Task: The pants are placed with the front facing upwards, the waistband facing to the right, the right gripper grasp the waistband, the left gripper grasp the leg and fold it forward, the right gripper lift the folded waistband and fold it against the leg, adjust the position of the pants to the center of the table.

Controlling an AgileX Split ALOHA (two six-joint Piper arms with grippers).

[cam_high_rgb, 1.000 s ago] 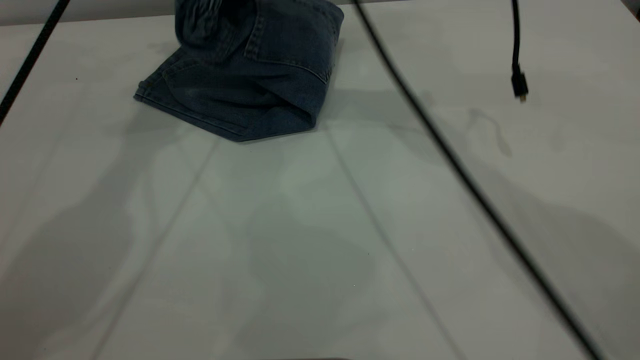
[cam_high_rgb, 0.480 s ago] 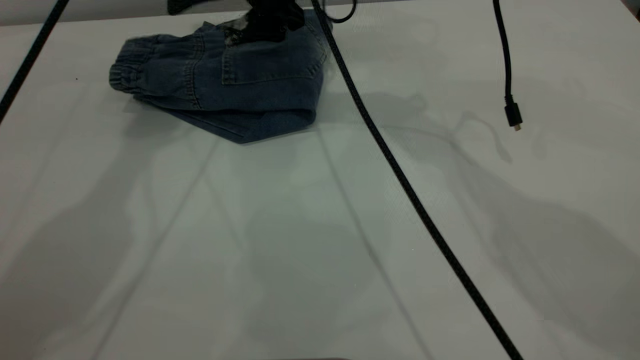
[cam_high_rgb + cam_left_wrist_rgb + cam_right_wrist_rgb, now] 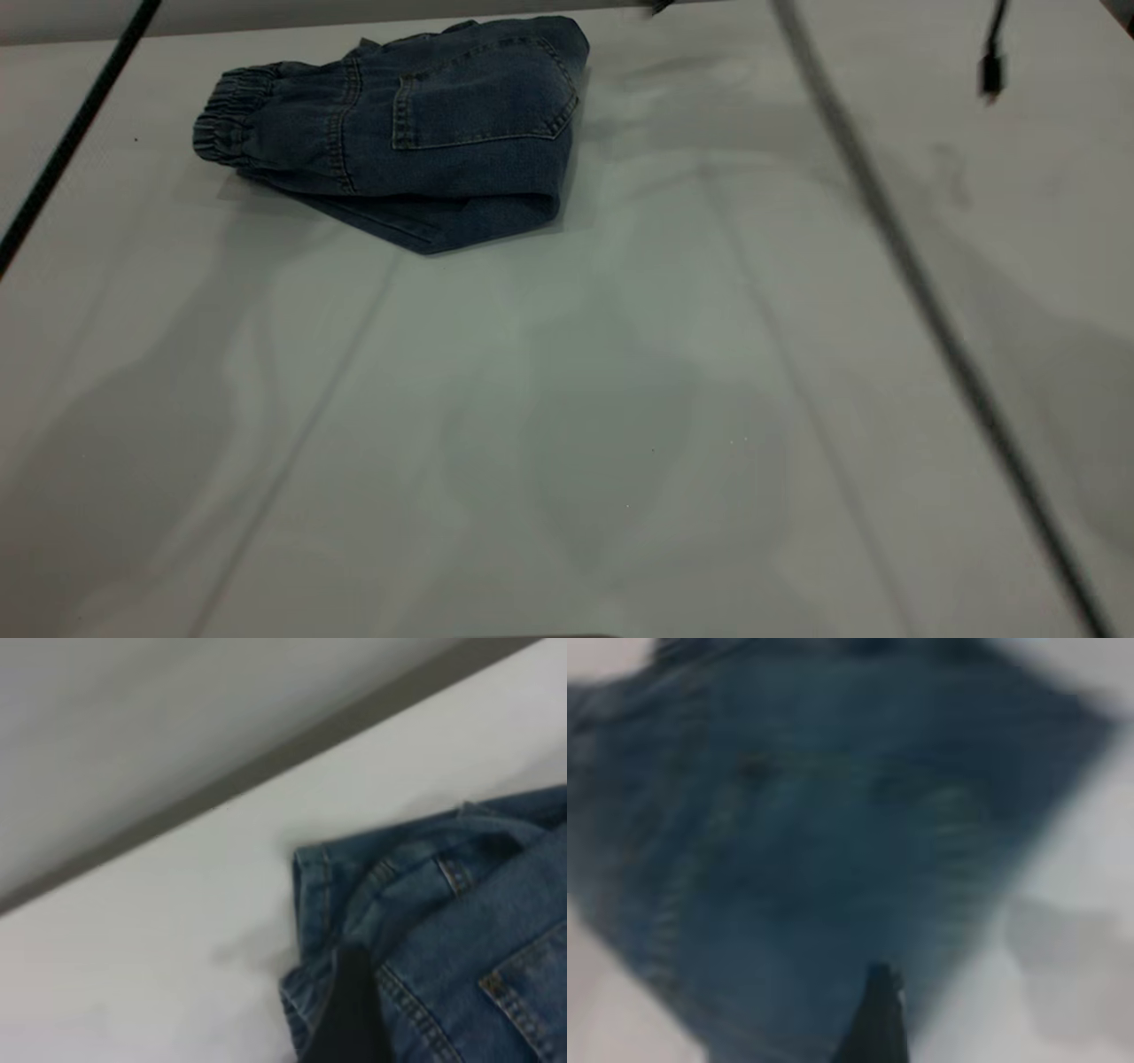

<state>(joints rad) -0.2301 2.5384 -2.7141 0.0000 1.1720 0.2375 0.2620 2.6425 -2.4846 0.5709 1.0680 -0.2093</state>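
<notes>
Pants (image 3: pixel 416 133) lie folded in the upper left of the exterior frame, near the far edge of the white surface (image 3: pixel 567 425). Back pocket (image 3: pixel 483 93) faces up on the top layer. Waistband (image 3: pixel 226 115), gathered & elastic, sits at the bundle's left end; the fold edge is at the right end. A lower denim layer sticks out below as a point toward frame centre. Rest of the bundle looks flat, resting on the surface w/ nothing touching it in this view.

Only a blurred dark tip of the right gripper shows in the exterior view, at the top edge. A black cable (image 3: pixel 71 142) runs diagonally at the frame's left edge; a blurred cable (image 3: pixel 930 301) crosses the right side from top to lower right; a small plug end (image 3: pixel 990 75) hangs at upper right.

Left wrist view: the pants w/ tan stitching fill the lower right, surface & its far edge beyond. One dark finger of the left gripper (image 3: pixel 347 1014) sits over the denim at frame bottom; can't tell spread or pressed together.

Right wrist view: v. blurred denim fills most of the frame. Dark tip of the right gripper (image 3: pixel 873 1019) at bottom centre, over the cloth's edge; state can't be told either.
</notes>
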